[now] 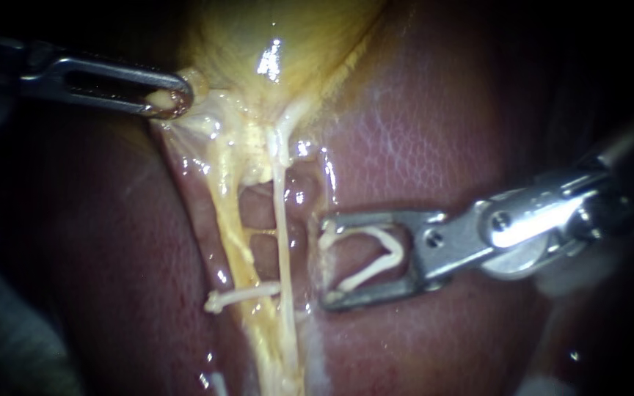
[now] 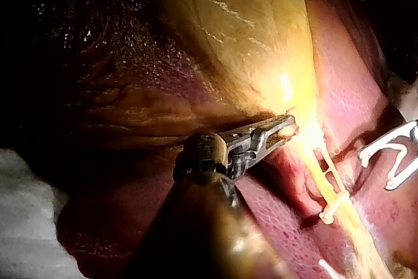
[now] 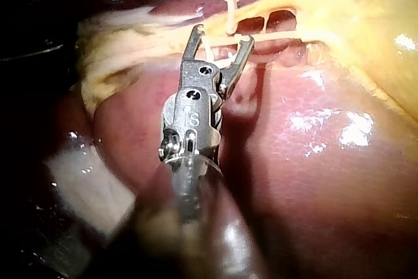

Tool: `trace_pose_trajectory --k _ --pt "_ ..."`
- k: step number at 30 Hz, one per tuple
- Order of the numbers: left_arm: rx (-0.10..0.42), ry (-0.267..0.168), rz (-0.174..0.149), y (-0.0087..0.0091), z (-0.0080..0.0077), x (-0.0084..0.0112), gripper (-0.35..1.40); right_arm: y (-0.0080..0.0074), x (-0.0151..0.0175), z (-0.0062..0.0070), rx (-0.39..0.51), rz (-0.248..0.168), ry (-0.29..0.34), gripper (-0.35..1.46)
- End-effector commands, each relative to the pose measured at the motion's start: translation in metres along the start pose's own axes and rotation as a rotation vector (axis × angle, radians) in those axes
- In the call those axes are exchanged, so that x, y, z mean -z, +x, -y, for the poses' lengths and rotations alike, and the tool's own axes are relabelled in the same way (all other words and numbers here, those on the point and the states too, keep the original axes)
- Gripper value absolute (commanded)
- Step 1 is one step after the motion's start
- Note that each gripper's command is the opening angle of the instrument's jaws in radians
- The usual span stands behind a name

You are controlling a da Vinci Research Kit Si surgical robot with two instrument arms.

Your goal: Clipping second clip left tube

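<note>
Nearest, my right instrument's [image 1: 326, 262] jaws grip a loaded clip [image 1: 367, 272], spread wide, with the right tube just ahead of the tips, the left one already bearing a set clip [image 1: 247, 292]. Farther off, my left instrument [image 1: 172, 100] pinches the gallbladder's [image 1: 280, 44] edge; next, I judge, the spread jaws should straddle the tube, then squeeze.

The liver [image 1: 442, 125] is seen as wet, glossy and finely pebbled, the gallbladder [image 1: 288, 37] as smooth and shiny. The left instrument [image 1: 170, 99] and right instrument [image 1: 326, 262] are finished in polished metal, and the clip [image 1: 367, 275] carried in the latter is seen as matt white plastic.
</note>
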Motion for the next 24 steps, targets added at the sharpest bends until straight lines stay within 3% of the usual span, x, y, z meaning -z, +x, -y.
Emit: trace_pose_trajectory --k 1,5,13,19,24 --pt "0.000 0.001 -0.001 0.0000 0.0000 0.0000 -0.35 0.0000 -0.0006 -0.0001 -0.010 -0.002 0.005 0.49" --pt "0.000 0.002 -0.001 -0.0001 -0.0001 0.0000 -0.35 -0.0005 -0.0029 -0.0006 -0.069 -0.018 0.023 0.49" --pt "0.000 0.002 -0.002 -0.0001 -0.0002 -0.0001 -0.35 -0.0031 -0.0051 -0.0021 -0.201 -0.051 0.061 0.48" --pt "0.000 0.001 0.000 -0.0002 -0.0002 -0.0001 -0.35 -0.0048 -0.0055 -0.0034 -0.246 -0.063 0.058 0.48" --pt "0.000 0.001 0.000 -0.0002 -0.0002 -0.0002 -0.35 -0.0053 -0.0060 -0.0042 -0.262 -0.077 0.055 0.48"
